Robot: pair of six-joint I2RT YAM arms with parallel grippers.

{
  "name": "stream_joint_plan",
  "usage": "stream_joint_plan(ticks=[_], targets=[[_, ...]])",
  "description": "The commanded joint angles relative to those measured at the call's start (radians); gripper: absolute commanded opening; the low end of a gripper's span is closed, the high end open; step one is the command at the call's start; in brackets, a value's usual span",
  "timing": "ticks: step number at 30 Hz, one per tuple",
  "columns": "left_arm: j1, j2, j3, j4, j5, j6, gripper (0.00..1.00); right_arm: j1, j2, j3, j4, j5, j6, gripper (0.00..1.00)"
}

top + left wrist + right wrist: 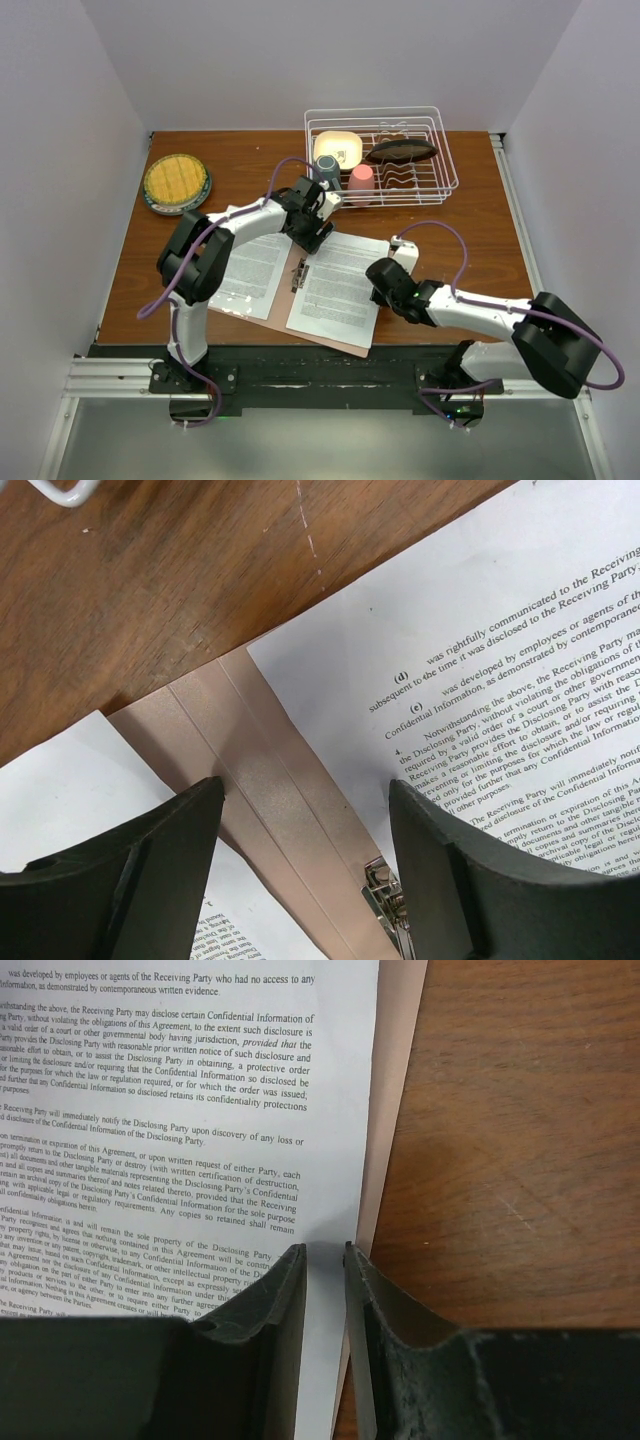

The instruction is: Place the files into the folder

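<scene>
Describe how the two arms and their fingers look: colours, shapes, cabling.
The left arm and right arm share white tubular links joined by bulky black joint housings. A purple cable loops along each. The left gripper and right gripper carry thick matte-black fingers with curved inner faces; the right ones look scuffed grey.

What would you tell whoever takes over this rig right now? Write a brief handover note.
Left tool: open, empty, over the folder spine.
Right tool: jaws a slit apart, empty, at the right sheet's outer edge.
The folder lies open, with the left sheet and right sheet on one leaf each.
Done: both sheets laid inside.
Left: probably close the folder.
</scene>
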Motion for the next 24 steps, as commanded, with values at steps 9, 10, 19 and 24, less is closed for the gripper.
stream_joint_plan(ticks=[9,10,19,24], targets=[[-0.008,-0.01,-0.034,-0.038,0.028,-0.019,0.72,0.0,-0.037,0.009,-0.02,-0.019,0.017,0.26],[-0.009,-0.01,-0.034,-0.038,0.028,-0.022,0.72,0.0,-0.039,0.005,-0.02,-0.02,0.019,0.26],[-0.009,-0.015,-0.036,-0.039,0.029,-0.022,0.71,0.0,-0.131,-0.007,-0.112,0.033,0.01,0.26],[-0.009,-0.016,-0.036,-0.039,0.031,-0.022,0.71,0.0,-0.137,-0.038,-0.08,-0.004,0.02,0.26]])
